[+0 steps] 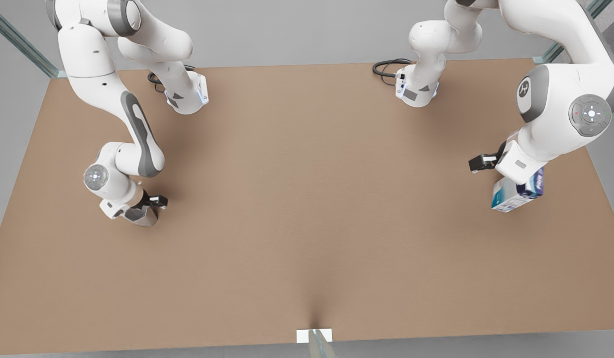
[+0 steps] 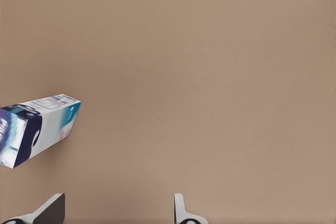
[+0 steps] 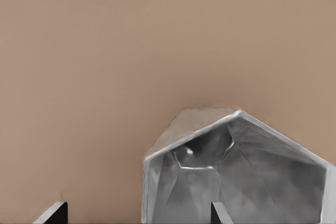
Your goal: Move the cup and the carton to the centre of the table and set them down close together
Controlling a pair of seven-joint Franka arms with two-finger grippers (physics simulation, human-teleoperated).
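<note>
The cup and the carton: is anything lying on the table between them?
Nothing. In the front view, bare tan-brown table stretches between the pale grey faceted cup and the white, teal and navy carton.

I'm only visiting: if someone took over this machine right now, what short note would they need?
Left gripper: open, beside the carton, not around it, at the front view's right.
Right gripper: open, fingers either side of one wall of the cup, at the front view's left.
Done: both arms are at their things.
Left: grasp each, carry both to the centre of the table, set them down close together.
</note>
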